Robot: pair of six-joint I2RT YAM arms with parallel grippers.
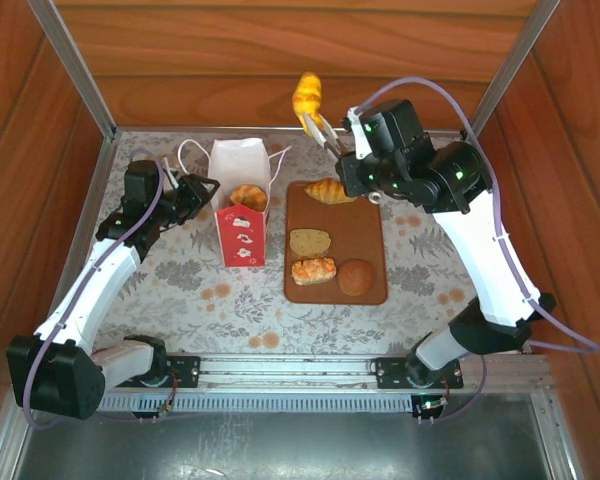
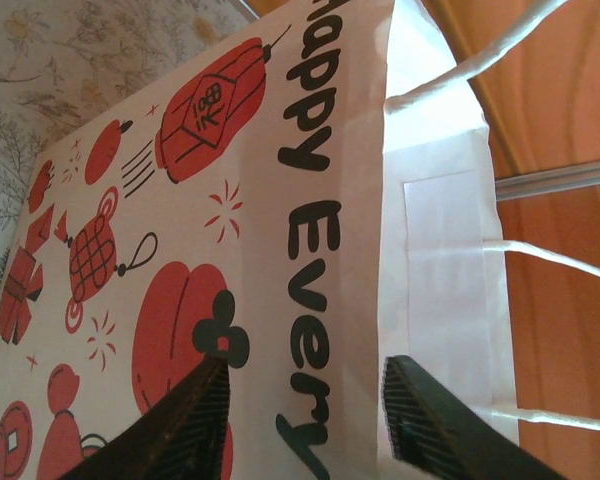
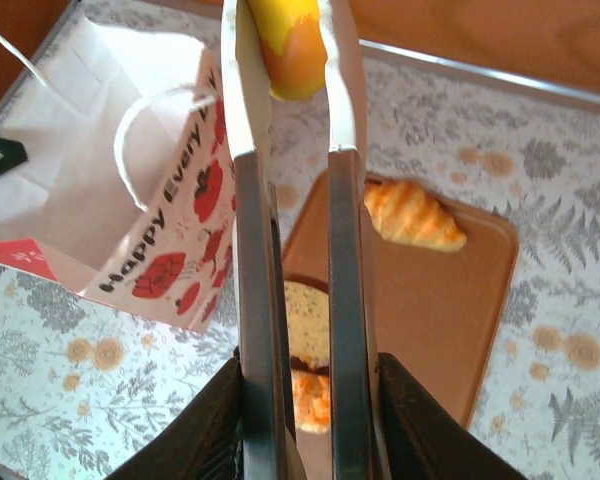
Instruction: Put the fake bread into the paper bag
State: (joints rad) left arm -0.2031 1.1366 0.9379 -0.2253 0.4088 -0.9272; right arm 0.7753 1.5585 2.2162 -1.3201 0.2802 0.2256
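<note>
The white paper bag [image 1: 242,160] with red prints stands open left of the brown tray, one golden pastry [image 1: 248,196] inside it. My right gripper [image 1: 348,152] [image 3: 305,410] is shut on metal tongs [image 3: 348,250], whose tips pinch a yellow-orange bread piece [image 1: 307,97] [image 3: 292,45] high above the tray's far left end. On the tray lie a croissant [image 1: 328,190] [image 3: 412,214], a bread slice [image 1: 309,241], a glazed loaf [image 1: 313,270] and a round dark bun [image 1: 356,277]. My left gripper [image 1: 202,190] [image 2: 305,400] is open against the bag's [image 2: 310,200] left side.
The flat brown tray [image 1: 365,235] lies in the middle of the flower-patterned table [image 1: 180,290]. Wooden walls and metal posts [image 1: 75,60] enclose the back and sides. The bag's cord handles [image 1: 185,150] [image 3: 140,140] stick out beside its mouth.
</note>
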